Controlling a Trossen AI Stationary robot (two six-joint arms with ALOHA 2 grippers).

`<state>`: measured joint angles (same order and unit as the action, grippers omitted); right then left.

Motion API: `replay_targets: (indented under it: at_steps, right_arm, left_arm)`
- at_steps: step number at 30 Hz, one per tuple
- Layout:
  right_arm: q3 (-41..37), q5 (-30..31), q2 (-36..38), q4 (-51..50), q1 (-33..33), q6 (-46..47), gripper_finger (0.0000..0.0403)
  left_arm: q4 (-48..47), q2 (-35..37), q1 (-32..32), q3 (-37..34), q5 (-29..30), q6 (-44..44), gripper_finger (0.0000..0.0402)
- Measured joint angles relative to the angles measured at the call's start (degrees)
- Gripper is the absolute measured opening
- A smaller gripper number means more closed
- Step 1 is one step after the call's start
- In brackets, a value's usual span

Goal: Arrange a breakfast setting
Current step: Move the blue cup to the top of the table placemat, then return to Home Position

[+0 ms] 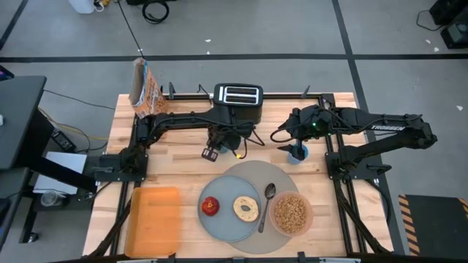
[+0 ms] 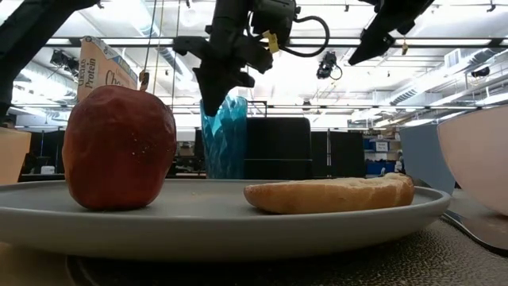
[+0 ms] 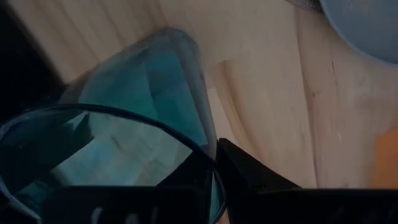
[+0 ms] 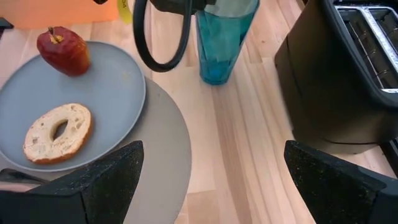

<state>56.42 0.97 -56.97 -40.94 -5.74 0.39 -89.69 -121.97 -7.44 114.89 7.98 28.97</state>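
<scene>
left gripper clamped on rim of teal tumbler | tumbler faceted, translucent, upright on wood by toaster | right gripper spread wide, empty

The teal tumbler – faceted, see-through – stands upright with its rim gripped by the left fingers, straight ahead of the spread right fingers. The round grey mat lies beside both, towards the table's front edge. On it sits a grey-blue plate with a wrinkled red fruit on its far side from the right fingers and a flat bagel nearer them. A metal spoon lies between the plate and a pink bowl – full of brown cereal.
</scene>
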Motion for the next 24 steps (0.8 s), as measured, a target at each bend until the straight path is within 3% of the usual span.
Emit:
replay_targets:
  at_steps: [4,15,20,24]
  right_arm:
    - [0.00,-0.63,0.00,0.67,0.00,0.02,0.0396]
    - [0.02,-1.05,1.04,1.57,0.00,-0.95,0.0396]
    - [0.02,-1.05,1.78,1.88,0.00,-0.34,0.0396]
    - [0.02,-1.07,1.90,1.84,0.04,-0.23,0.0396]
  left_arm:
    - [0.88,0.00,0.00,-0.07,0.03,0.02,0.0049]
    - [1.12,0.00,1.76,0.69,2.59,-2.59,0.0166]
    - [1.99,2.09,2.61,0.94,7.01,-2.98,0.0187]
    - [2.61,5.51,3.18,0.98,6.27,-4.85,0.0193]
